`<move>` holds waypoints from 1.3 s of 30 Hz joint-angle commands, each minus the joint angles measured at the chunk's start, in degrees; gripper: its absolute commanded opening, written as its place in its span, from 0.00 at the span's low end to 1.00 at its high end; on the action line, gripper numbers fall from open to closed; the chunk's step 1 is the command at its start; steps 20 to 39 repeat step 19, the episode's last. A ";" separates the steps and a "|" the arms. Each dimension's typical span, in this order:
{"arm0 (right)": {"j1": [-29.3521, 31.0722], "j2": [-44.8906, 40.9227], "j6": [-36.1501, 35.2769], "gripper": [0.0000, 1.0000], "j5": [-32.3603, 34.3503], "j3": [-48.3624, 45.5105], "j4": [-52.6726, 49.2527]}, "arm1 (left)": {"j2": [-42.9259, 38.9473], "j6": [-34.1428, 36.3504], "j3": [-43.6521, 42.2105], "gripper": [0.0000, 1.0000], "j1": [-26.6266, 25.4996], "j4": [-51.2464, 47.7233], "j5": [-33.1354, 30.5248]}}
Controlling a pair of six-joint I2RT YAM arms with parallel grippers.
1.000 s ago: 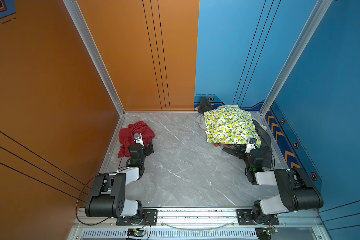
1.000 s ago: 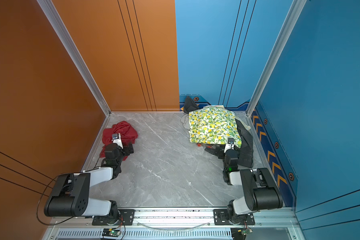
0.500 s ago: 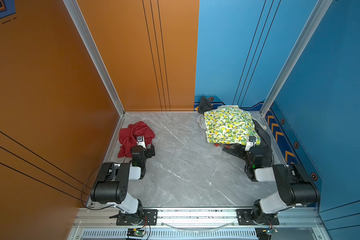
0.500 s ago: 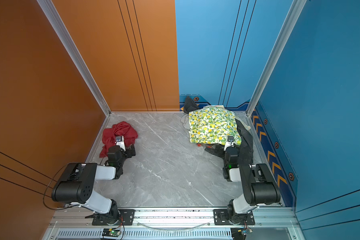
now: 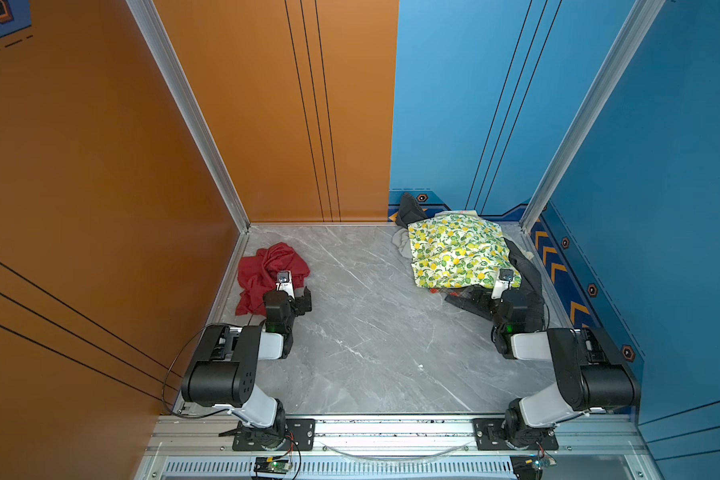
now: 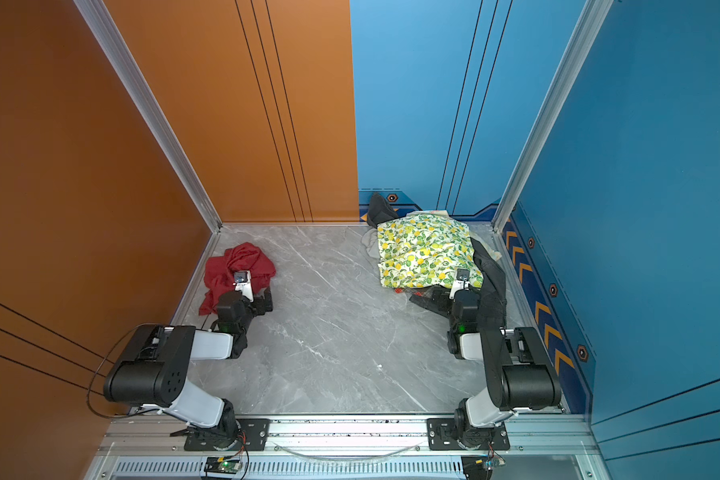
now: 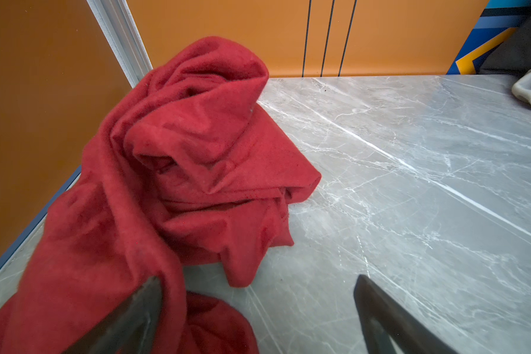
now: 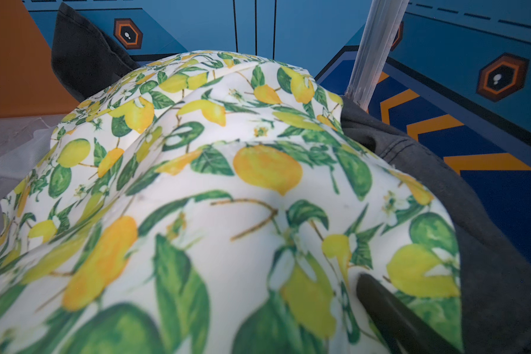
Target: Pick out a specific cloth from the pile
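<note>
The deep-red cloth (image 5: 267,266) (image 6: 233,266) lies crumpled on the marble floor by the left wall, apart from the pile. My left gripper (image 5: 287,293) (image 6: 250,296) sits at its near edge, open. In the left wrist view the cloth (image 7: 196,153) fills the left side, and the left finger (image 7: 135,309) of the gripper (image 7: 258,282) shows in front of it. The pile (image 5: 458,249) (image 6: 425,249), topped by a lemon-print cloth, sits at the back right. My right gripper (image 5: 495,293) (image 6: 454,296) is open at its near edge. The right wrist view shows one finger (image 8: 380,303) against the lemon print (image 8: 227,184).
Dark grey cloth (image 5: 526,274) trails from the pile along the right blue wall, and a pale grey piece (image 5: 400,241) pokes out at its left. Orange walls close the left and back, blue walls the right. Bare marble floor (image 5: 371,324) lies between the two arms.
Both arms have shifted their elbows slightly while the grippers stay almost in place and open. The red cloth and the pile have not moved.
</note>
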 commanded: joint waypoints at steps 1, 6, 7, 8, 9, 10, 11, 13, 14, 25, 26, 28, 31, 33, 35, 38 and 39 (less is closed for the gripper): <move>0.28 0.40 0.40 1.00 -0.01 0.50 -1.87 | 0.07 0.81 0.32 0.98 -0.48 0.79 -0.77; 0.30 0.34 0.40 1.00 0.00 0.50 -1.88 | 0.07 0.77 0.33 0.98 -0.48 0.79 -0.76; 0.28 0.40 0.41 1.00 -0.06 0.48 -1.92 | 0.07 0.76 0.40 0.98 -0.48 0.79 -0.81; 0.29 0.36 0.45 1.00 0.00 0.50 -1.91 | 0.04 0.82 0.40 0.98 -0.48 0.79 -0.82; 0.28 0.40 0.46 1.00 -0.02 0.50 -1.91 | 0.07 0.76 0.35 0.98 -0.47 0.79 -0.75; 0.28 0.40 0.42 1.00 -0.07 0.48 -1.92 | 0.08 0.80 0.38 0.98 -0.48 0.79 -0.77; 0.28 0.42 0.45 1.00 -0.01 0.49 -1.90 | 0.05 0.76 0.34 0.98 -0.48 0.79 -0.76; 0.83 0.37 0.04 1.00 0.67 0.57 -2.05 | 0.05 0.80 0.33 0.98 -0.48 0.79 -0.80; 0.85 0.41 0.03 1.00 0.47 0.58 -2.01 | 0.05 0.77 0.34 0.98 -0.48 0.79 -0.79; 0.19 0.41 0.29 1.00 -0.63 0.63 -2.19 | 0.04 0.77 0.35 0.98 -0.48 0.79 -0.80; 0.19 0.41 0.29 1.00 -0.63 0.63 -2.19 | 0.04 0.77 0.35 0.98 -0.48 0.79 -0.80; 0.19 0.41 0.29 1.00 -0.63 0.63 -2.19 | 0.04 0.77 0.35 0.98 -0.48 0.79 -0.80; 0.19 0.41 0.29 1.00 -0.63 0.63 -2.19 | 0.04 0.77 0.35 0.98 -0.48 0.79 -0.80; 0.19 0.41 0.29 1.00 -0.63 0.63 -2.19 | 0.04 0.77 0.35 0.98 -0.48 0.79 -0.80; 0.19 0.41 0.29 1.00 -0.63 0.63 -2.19 | 0.04 0.77 0.35 0.98 -0.48 0.79 -0.80; 0.19 0.41 0.29 1.00 -0.63 0.63 -2.19 | 0.04 0.77 0.35 0.98 -0.48 0.79 -0.80; 0.19 0.41 0.29 1.00 -0.63 0.63 -2.19 | 0.04 0.77 0.35 0.98 -0.48 0.79 -0.80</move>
